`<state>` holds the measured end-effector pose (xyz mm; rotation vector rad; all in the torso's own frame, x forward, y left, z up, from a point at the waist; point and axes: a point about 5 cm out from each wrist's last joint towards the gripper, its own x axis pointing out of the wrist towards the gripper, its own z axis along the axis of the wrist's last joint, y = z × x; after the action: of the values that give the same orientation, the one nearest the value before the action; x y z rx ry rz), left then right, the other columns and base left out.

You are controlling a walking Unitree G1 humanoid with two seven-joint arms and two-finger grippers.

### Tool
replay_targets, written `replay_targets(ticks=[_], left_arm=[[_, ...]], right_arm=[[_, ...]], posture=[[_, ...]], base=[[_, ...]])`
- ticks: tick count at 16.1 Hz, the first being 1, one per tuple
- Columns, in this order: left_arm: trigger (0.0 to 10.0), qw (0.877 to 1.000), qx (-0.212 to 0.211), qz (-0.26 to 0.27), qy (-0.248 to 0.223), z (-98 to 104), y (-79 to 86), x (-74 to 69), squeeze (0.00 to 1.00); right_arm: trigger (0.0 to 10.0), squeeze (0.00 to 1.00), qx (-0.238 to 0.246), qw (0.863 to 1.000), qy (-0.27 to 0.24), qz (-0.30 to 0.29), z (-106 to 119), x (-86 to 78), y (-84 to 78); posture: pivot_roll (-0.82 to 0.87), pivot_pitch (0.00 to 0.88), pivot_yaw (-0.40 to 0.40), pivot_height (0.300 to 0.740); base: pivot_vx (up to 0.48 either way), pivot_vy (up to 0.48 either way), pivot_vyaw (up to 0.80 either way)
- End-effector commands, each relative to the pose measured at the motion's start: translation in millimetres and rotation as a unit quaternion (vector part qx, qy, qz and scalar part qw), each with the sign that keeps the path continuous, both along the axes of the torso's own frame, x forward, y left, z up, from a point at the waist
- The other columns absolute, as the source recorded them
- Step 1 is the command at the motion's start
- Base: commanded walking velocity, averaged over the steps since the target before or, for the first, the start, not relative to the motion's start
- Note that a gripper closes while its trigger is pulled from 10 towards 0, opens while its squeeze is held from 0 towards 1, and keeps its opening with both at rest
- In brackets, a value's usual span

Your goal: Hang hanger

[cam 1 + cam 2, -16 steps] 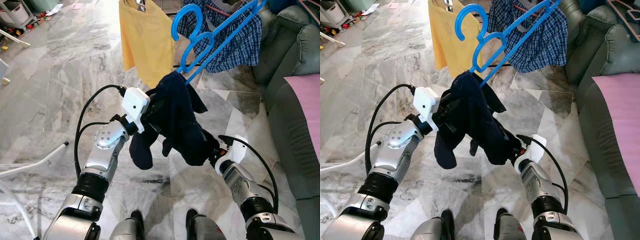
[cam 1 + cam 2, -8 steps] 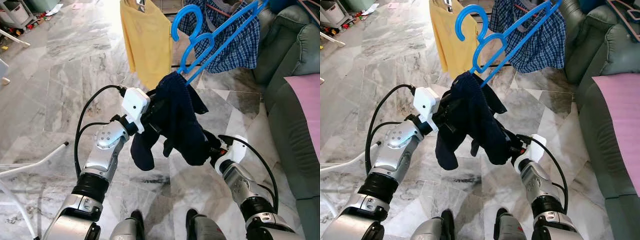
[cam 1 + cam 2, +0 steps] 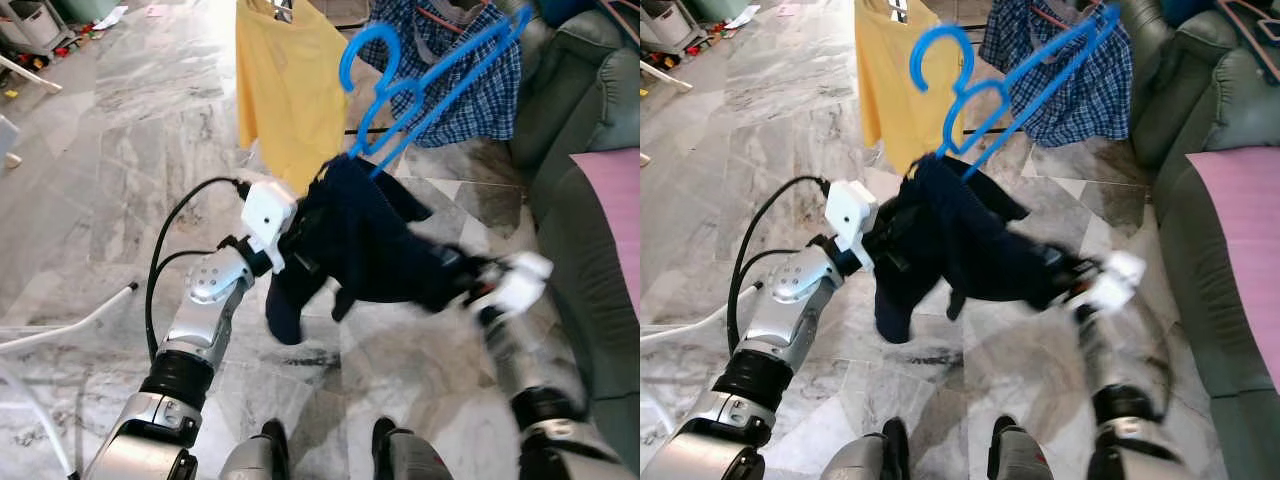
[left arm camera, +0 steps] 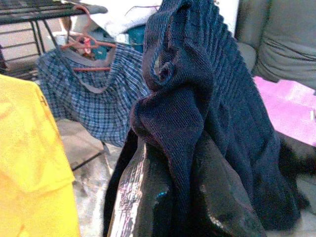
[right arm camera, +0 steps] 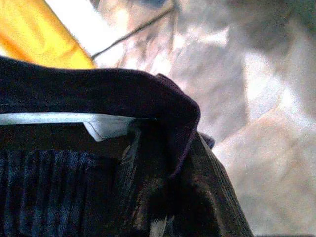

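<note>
The blue hanger sticks up out of a dark navy knitted garment that both grippers hold up in front of the robot, its hook end a little lower than the tip of its long arm, which slants up toward the checked blue shirt hanging behind. The left gripper is buried in the cloth: in the left wrist view the ribbed knit is bunched over and between its black fingers, which are clenched on it. The right gripper is likewise clamped on a folded edge of the same garment, where a white label shows just beside its fingers. Compared with half a second ago, the right arm has swung outward and upward, away from the left fingers, and is blurred with motion; the garment, which then hung in a loose bundle between the two grippers, is now pulled out into a stretched band running from the left fingers across to the right ones. The hanger has tipped slightly and sits a little lower against the yellow shirt behind it. The left arm has hardly shifted. A green sofa with a pink cloth stands well beyond the right fingers, over the marble floor.
</note>
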<state>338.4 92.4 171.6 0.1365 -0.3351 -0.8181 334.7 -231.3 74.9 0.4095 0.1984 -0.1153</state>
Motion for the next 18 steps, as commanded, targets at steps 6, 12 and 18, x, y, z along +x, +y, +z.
replay_targets(ticks=[6, 12, 18], left_arm=[[0.0, 0.998, 0.009, 0.056, 0.006, -20.1, 24.2, -1.4, 0.0], [0.0, 0.999, 0.023, 0.02, 0.04, -48.9, 30.4, -24.2, 0.0], [0.0, 0.996, -0.024, -0.009, 0.086, -62.2, 22.5, -38.7, 0.0]], right_arm=[[0.0, 0.0, -0.078, 0.996, 0.016, -0.03, 7.3, -0.1, -9.5], [0.0, 0.0, -0.105, 0.991, -0.003, -0.086, 46.9, 13.0, -37.7], [0.0, 0.0, -0.118, 0.987, 0.038, -0.101, 55.3, 17.1, -53.1]], posture=[[-0.11, 0.26, 0.067, 0.74], [-0.13, 0.261, 0.061, 0.74], [-0.14, 0.259, 0.053, 0.74]], base=[[0.0, 0.0, 0.0], [0.0, 0.0, 0.0], [0.0, 0.0, 0.0]])
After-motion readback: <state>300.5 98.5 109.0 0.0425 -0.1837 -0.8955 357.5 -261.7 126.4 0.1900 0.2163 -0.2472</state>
